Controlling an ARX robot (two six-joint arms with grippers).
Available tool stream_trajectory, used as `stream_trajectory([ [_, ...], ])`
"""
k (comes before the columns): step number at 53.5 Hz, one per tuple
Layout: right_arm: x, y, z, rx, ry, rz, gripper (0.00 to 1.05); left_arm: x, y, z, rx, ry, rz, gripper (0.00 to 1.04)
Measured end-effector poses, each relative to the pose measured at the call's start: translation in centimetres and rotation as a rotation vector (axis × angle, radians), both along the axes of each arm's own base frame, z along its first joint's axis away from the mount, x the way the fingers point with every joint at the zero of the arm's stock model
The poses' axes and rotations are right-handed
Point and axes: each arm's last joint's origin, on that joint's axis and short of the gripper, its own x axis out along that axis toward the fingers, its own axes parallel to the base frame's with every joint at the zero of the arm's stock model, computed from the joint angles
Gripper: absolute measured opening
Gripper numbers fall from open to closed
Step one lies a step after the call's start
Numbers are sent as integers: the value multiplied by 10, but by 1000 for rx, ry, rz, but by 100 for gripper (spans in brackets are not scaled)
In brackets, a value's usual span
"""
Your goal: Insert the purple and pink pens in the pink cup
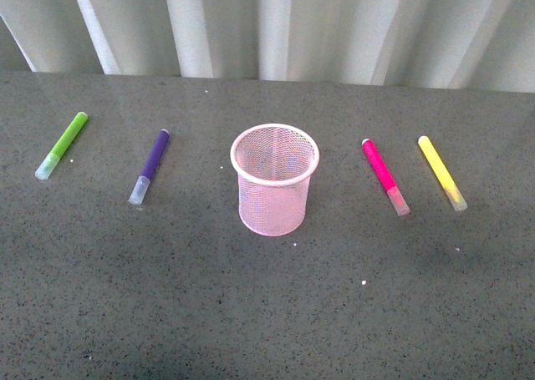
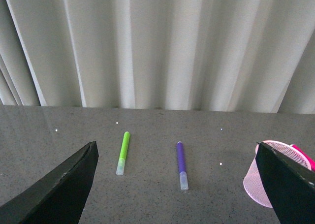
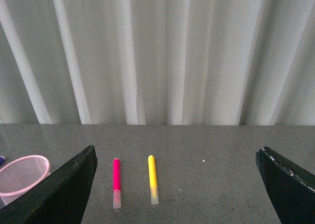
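Currently, the left gripper stands released: in the left wrist view its two black wedge-shaped fingers are spread wide apart with nothing between them. The right gripper is likewise released, its black fingers wide apart and holding nothing. Neither arm appears in the front view.

The dark grey speckled table top fills the lower three quarters of the front view. Its lower part carries only a few small white specks.

The light pink round wire-mesh cup stands upright at frame centre. It tapers downward, has a solid rim, and no pen is seen inside it.

All four markers lie flat on the table, each with its translucent cap toward the lower edge of the frame:
- The dark purple marker lies left of the cup, apart from it, at centre left.
- The hot pink marker lies right of the cup, apart from it, at centre right.
- The lime green marker lies at the far left, beside the purple one but not touching it.
- The yellow marker lies at the far right, beside the pink one but not touching it.

The pale pleated curtain spans the top of the frame behind the table's far edge.
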Motion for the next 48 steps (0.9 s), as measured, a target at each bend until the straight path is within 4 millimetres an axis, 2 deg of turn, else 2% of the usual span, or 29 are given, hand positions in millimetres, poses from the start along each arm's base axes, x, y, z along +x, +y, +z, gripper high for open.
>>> stream_trajectory([
  [48,0,0,0,0,0,0,98,0,0,0,0,0,0,98],
])
